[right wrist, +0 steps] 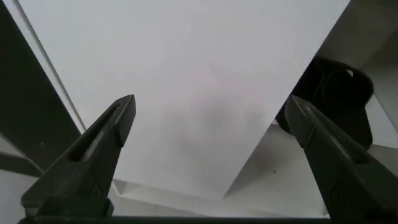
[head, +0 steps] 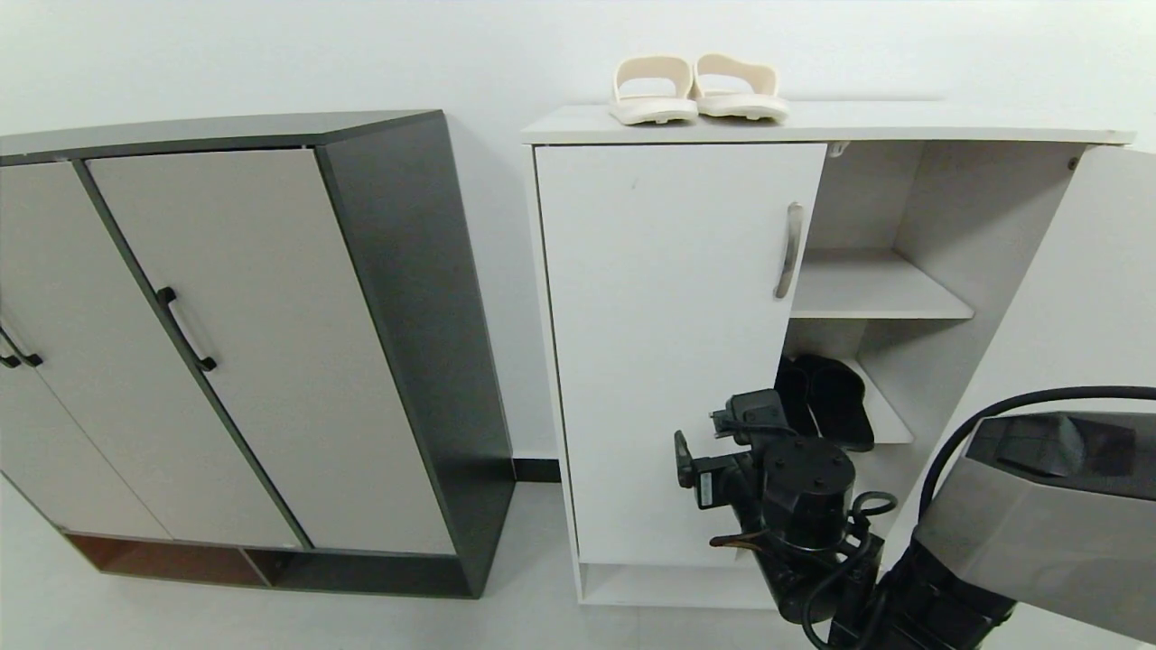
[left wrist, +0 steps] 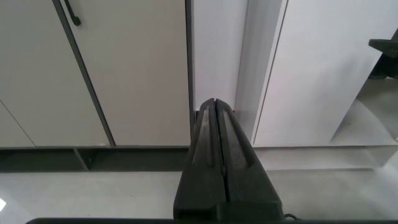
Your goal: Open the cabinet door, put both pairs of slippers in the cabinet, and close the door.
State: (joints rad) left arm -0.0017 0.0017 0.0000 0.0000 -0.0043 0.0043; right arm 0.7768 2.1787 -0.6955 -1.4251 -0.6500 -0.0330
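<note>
- Up on the top board [head: 903,122] of the white cabinet [head: 668,361], upper centre of the head view: cream slippers [head: 697,90], side by side and touching; long axes running from the front edge back toward the wall
- Low in the frame, lower centre right: right arm [head: 804,492], well below that pair; black slippers [head: 826,397] just beyond it on the lower shelf [head: 890,424], behind the open door [head: 1066,316] at the right edge
- Likely next: a low reach for the black pair, just beyond the right arm; clearly the nearer arm, with the left one off toward the dark cabinet [left wrist: 93,74]
- Right gripper [right wrist: 210,106]: fingers spread wide, holding nothing, touching nothing; closed white door panel ahead, black pair at upper right of the wrist view
- Left gripper [left wrist: 216,109]: fingers pressed together, nothing between them
</note>
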